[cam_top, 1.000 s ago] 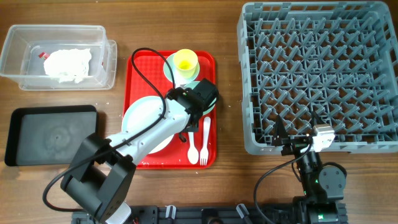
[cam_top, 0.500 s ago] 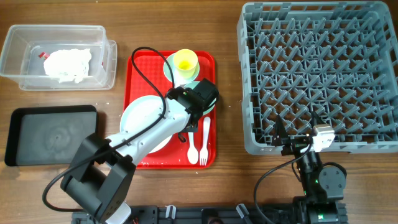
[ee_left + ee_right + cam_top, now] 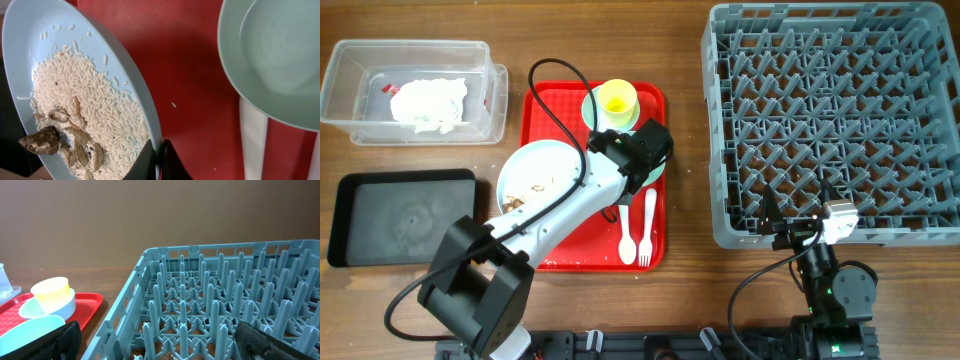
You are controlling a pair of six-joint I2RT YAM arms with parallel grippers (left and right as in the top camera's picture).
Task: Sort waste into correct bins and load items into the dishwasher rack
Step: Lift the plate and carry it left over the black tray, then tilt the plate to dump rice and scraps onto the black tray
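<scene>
The left claw (image 3: pixel 159 158) gripped the right rim of the round white plate (image 3: pixel 535 180), holding it over the left edge of the red plastic serving tray (image 3: pixel 655 100), likely to bin its brown food scraps (image 3: pixel 45 141), while the right claw (image 3: pixel 157 339) hung wide open near the grey pegged plastic rack (image 3: pixel 830 110).

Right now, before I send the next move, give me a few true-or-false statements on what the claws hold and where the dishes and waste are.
1. The left claw is shut on the rim of the plate. True.
2. The plate is clean. False: rice and brownish scraps lie on it.
3. The mint green bowl stands in the dishwasher rack. False: it is on the red tray.
4. The napkin lies in the clear box. True.
5. The right claw holds the fork. False: it is open and holds nothing; the fork lies on the red tray.
6. The yellow cup sits in the pale blue bowl. True.
</scene>
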